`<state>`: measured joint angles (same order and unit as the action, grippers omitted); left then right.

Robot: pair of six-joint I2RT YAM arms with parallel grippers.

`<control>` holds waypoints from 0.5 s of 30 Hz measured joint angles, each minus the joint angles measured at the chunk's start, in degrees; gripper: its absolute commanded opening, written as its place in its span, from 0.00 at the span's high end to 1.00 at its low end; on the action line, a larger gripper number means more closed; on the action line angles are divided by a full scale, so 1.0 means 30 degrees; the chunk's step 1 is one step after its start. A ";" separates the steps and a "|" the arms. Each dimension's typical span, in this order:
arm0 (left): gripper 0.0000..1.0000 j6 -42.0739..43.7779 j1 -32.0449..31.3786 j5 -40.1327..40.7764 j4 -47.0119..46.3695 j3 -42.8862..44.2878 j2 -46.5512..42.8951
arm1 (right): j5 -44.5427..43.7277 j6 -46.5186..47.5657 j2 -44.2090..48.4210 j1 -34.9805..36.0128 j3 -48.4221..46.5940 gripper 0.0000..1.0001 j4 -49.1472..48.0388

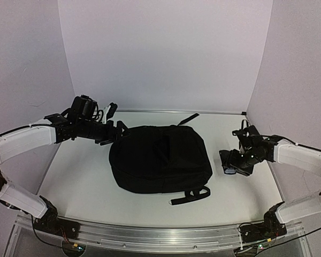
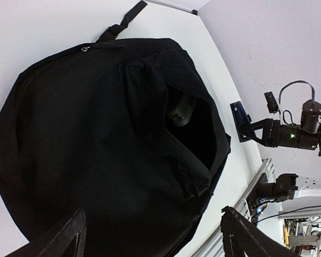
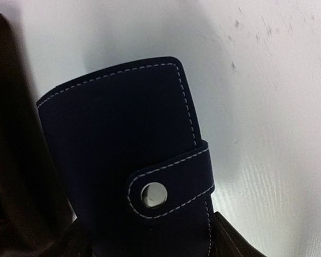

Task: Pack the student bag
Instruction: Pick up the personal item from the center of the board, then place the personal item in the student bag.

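Where the left gripper (image 2: 152, 241) hovers: jaws spread wide, large soft black fabric backpack (image 2: 112, 150) just ahead of its fingers.
Right gripper (image 3: 152, 243): dark-blue stitched snap wallet (image 3: 123, 155) between its fingers; whether it is clamped cannot be told.

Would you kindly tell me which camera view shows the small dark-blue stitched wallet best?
The right wrist view: the small dark-blue stitched wallet fills the frame, white stitching and metal snap clear. The top external view shows it as a small dark shape; the left wrist view a distant dark rectangle.
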<state>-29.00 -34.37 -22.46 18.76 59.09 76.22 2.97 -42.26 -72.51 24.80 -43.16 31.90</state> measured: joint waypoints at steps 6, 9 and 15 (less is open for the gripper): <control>0.14 -0.1489 -0.0031 -0.1966 -0.1687 0.0048 -0.0350 | -0.0642 -0.0303 0.1138 0.3753 -0.4200 0.41 -0.0156; 0.13 -0.2551 -0.0193 -0.3075 -0.3251 0.0079 -0.0347 | -0.1054 -0.0257 0.0667 0.5833 -0.5985 0.40 -0.0888; 0.12 -0.3990 -0.1291 -0.5104 -0.5995 0.0906 0.0545 | -0.1839 0.0862 -0.2522 0.9391 -0.9117 0.39 -0.2192</control>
<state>-40.97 -38.24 -37.78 0.77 61.81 77.86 -2.54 -39.67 -80.07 52.97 -70.51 25.33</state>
